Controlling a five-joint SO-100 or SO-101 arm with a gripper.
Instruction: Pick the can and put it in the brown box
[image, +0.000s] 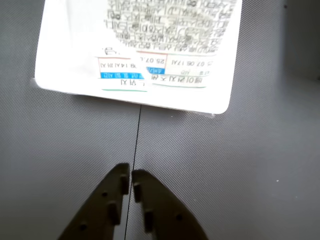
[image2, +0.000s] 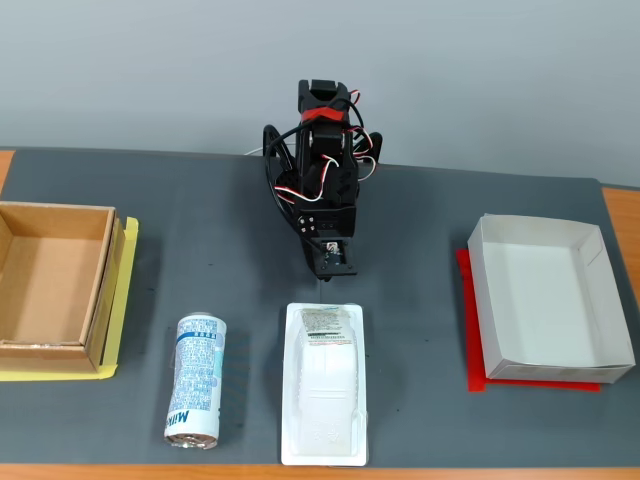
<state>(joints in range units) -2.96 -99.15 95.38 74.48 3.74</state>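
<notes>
The can (image2: 196, 380), white with blue print and silver ends, lies on its side on the dark mat at the front left in the fixed view. It does not show in the wrist view. The brown box (image2: 50, 284), cardboard with a plain tan inside, stands at the left edge on a yellow sheet. My gripper (image2: 322, 272) hangs folded at the arm's base at the back middle, well away from the can. In the wrist view the gripper (image: 129, 176) is shut and empty, tips almost touching.
A white flat plastic tray package (image2: 324, 382) with a printed label lies just in front of the gripper; its label end fills the top of the wrist view (image: 140, 50). A white paper box (image2: 545, 298) stands on a red sheet at the right.
</notes>
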